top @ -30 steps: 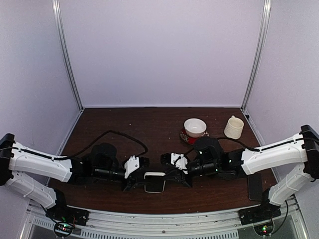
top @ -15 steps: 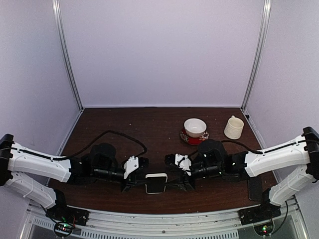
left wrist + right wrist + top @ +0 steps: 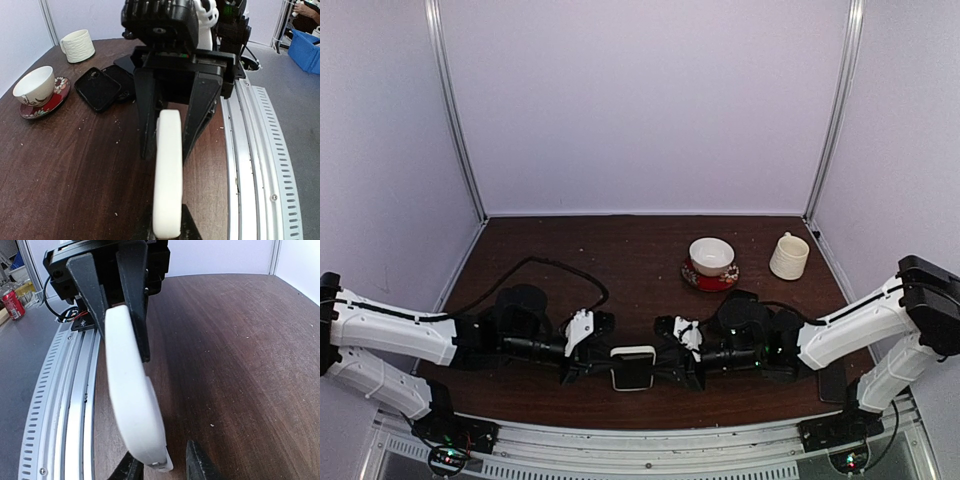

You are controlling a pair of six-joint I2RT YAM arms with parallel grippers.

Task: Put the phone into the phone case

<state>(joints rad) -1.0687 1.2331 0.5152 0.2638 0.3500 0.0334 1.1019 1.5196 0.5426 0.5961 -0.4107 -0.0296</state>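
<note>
Left end effector (image 3: 598,366) is pinched on one end of the phone (image 3: 633,368), which is held on edge. Right end effector (image 3: 670,367) has a finger on each side of the other end, and we can't tell if it's clamped or just flanking. The phone clears the table (image 3: 75,165). The phone case (image 3: 97,89) lies flat on the table, well apart, out behind the right end effector, with nothing gripping it. Our read: phone secured, insertion not started. Left to do: bring the phone over, line it up, press it in.
</note>
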